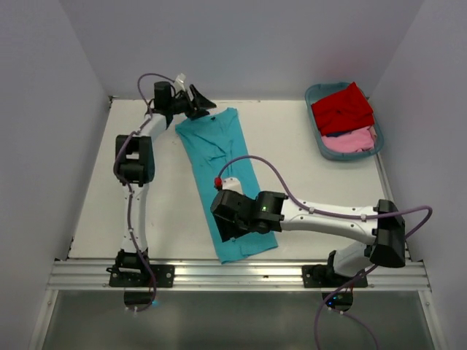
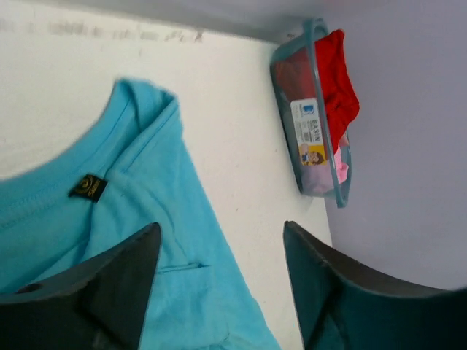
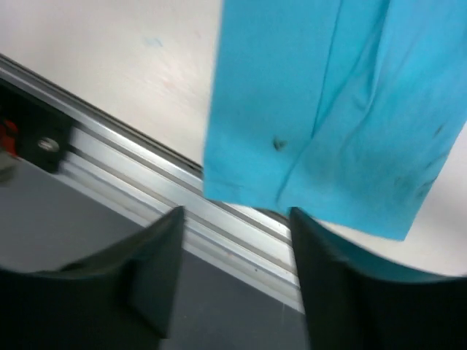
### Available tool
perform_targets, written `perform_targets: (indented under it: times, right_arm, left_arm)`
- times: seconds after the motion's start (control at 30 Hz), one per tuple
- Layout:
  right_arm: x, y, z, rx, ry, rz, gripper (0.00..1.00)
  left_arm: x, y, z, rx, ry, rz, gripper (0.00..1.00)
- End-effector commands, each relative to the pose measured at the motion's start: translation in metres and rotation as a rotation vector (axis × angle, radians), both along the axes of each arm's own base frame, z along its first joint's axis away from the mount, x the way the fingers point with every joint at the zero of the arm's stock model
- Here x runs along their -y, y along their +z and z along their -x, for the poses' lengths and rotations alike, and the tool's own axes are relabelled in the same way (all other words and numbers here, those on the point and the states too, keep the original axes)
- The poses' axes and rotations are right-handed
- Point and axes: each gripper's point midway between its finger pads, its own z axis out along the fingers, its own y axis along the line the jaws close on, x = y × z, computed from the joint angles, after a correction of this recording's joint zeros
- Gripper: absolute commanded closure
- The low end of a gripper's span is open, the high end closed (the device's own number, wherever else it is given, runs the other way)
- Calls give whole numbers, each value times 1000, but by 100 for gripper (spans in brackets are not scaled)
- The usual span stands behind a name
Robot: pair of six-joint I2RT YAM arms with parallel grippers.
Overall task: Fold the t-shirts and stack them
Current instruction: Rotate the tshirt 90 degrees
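The turquoise t-shirt (image 1: 225,175) lies folded into a long strip, collar at the far end, hem at the table's near edge. My left gripper (image 1: 200,100) is open and empty just above the collar; the left wrist view shows the collar and its label (image 2: 87,187) between and beyond the open fingers (image 2: 220,230). My right gripper (image 1: 230,227) is open and empty over the hem, which the right wrist view (image 3: 321,109) shows just ahead of the fingers (image 3: 237,211). The red t-shirt (image 1: 341,108) and the pale pink t-shirt (image 1: 352,140) lie in the tub.
A teal plastic tub (image 1: 314,124) stands at the far right corner by the wall; it also shows in the left wrist view (image 2: 315,87). An aluminium rail (image 1: 233,273) runs along the table's near edge, under the hem (image 3: 219,233). Grey walls enclose three sides.
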Motion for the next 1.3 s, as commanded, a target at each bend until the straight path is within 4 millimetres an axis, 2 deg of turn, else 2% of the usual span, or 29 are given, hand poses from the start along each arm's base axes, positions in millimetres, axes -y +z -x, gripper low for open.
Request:
perform_targets:
  times: [0.0, 0.03, 0.07, 0.1, 0.13, 0.17, 0.2, 0.23, 0.27, 0.3, 0.33, 0.37, 0.4, 0.43, 0.47, 0.5, 0.53, 0.57, 0.63, 0.67, 0.73, 0.77, 0.8, 0.83, 0.87, 0.93, 1.03, 1.1, 1.27]
  right_arm:
    - [4, 74, -62, 276, -7, -23, 30]
    - [-2, 93, -78, 314, -15, -34, 28]
    - [0, 101, -94, 341, -31, -24, 25]
    - [11, 108, -123, 359, -67, -7, 22]
    - [7, 128, -143, 387, -92, -57, 21]
    - [4, 124, -161, 378, -100, -54, 20]
    - [19, 129, -192, 390, -152, -51, 20]
    - [14, 148, -213, 417, -176, -104, 20]
    - [13, 137, -234, 400, -191, -86, 21]
    - [22, 135, -258, 401, -221, -76, 21]
    - [22, 135, -272, 406, -225, -76, 23]
    - [18, 153, -289, 434, -233, -115, 25]
    - [16, 125, -311, 386, -227, -84, 26]
    - [11, 141, -323, 405, -226, -124, 29]
    - [9, 132, -334, 385, -222, -123, 37]
    - [10, 107, -351, 348, -229, -100, 41]
    - [1, 113, -358, 340, -207, -147, 47]
    - [-1, 107, -364, 325, -206, -161, 56]
    - [-5, 88, -381, 285, -200, -204, 67]
    - [-6, 83, -385, 274, -198, -223, 67]
    - [-3, 67, -401, 248, -220, -265, 65]
    - [-1, 62, -406, 222, -229, -299, 61]
    - [-2, 58, -412, 216, -225, -321, 54]
    - [-7, 44, -413, 174, -209, -348, 50]
    - [-4, 39, -418, 158, -220, -363, 49]
    - [-9, 22, -426, 129, -214, -383, 46]
    - [-15, 8, -432, 93, -205, -421, 47]
    - [-18, -11, -432, 41, -210, -442, 48]
    - [-23, -41, -431, -14, -218, -462, 52]
  left_arm:
    - [-57, 204, -6, 460, 163, -60, 20]
    - [-61, 214, 0, 452, 186, -84, 8]
    - [-82, 224, 2, 479, 228, -132, 6]
    - [-95, 244, 13, 497, 286, -168, 4]
    - [-98, 242, 23, 463, 298, -194, 4]
    - [-101, 267, 42, 513, 312, -221, 4]
    - [-105, 245, 51, 448, 332, -245, 4]
    - [-105, 241, 63, 432, 335, -254, 5]
    - [-105, 264, 86, 476, 346, -256, 5]
    - [-107, 231, 100, 399, 352, -273, 5]
    - [-107, 226, 112, 389, 356, -278, 5]
    - [-107, 241, 134, 424, 365, -273, 5]
    - [-105, 214, 148, 371, 352, -280, 6]
    - [-106, 210, 159, 360, 357, -282, 6]
    - [-104, 220, 176, 387, 359, -279, 6]
    - [-101, 205, 188, 357, 344, -281, 6]
    - [-101, 201, 198, 342, 340, -290, 7]
    - [-99, 208, 211, 368, 337, -302, 7]
    - [-96, 194, 231, 324, 314, -326, 7]
    - [-97, 202, 243, 355, 320, -334, 7]
    - [-96, 189, 260, 329, 307, -343, 7]
    - [-97, 195, 271, 350, 315, -342, 7]
    - [-88, 182, 283, 326, 281, -341, 7]
    - [-88, 186, 293, 346, 286, -336, 7]
    - [-87, 176, 298, 325, 282, -336, 6]
    - [-86, 171, 310, 317, 280, -326, 6]
    - [-87, 155, 319, 281, 274, -334, 6]
    - [-87, 148, 323, 269, 269, -344, 6]
    - [-89, 145, 327, 266, 268, -359, 6]
